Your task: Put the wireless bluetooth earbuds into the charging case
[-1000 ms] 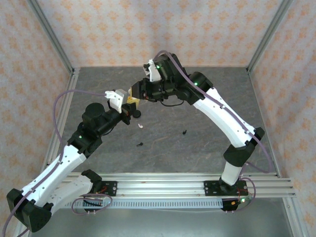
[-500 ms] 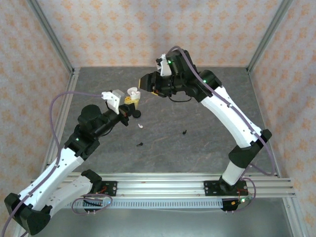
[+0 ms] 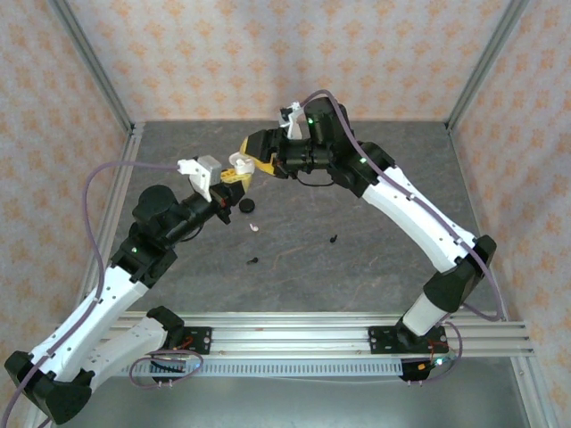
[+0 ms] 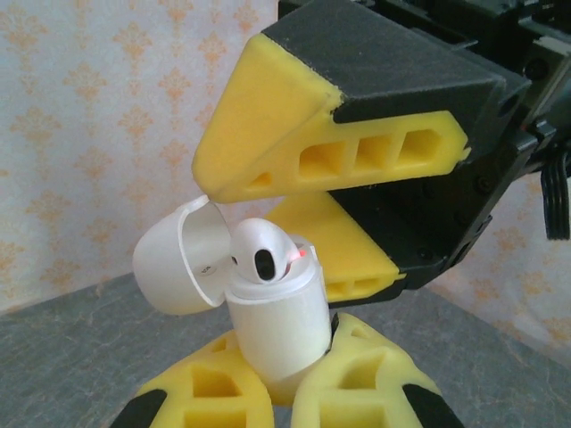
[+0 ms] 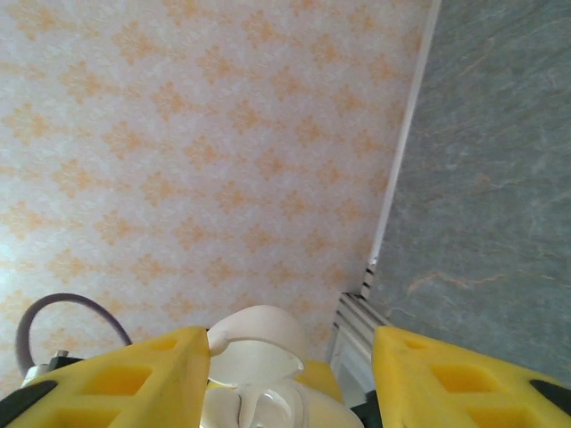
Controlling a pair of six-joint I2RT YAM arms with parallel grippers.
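Black earbuds (image 3: 252, 260) lie loose on the grey tabletop (image 3: 375, 214) nearest the arm bases, well apart. A white earbud (image 3: 254, 226) lies just beyond, near a small dark rounded case (image 3: 247, 206).

Farther on, the left end effector (image 4: 285, 379) is clamped on the lower body of the white case (image 4: 277, 325) and holds it off the tabletop with the lid hinged open. A second white earbud (image 4: 263, 254) stands in its mouth, apparently not fully home. The right end effector (image 5: 290, 370) hangs just above, jaws moderately apart and empty.

The step appears to be seating. Press straight down along the case axis; keep the left clamp steady; stay off the lid.

Compared with one second earlier, the right end effector has lifted off the case and widened; the case remains clamped.
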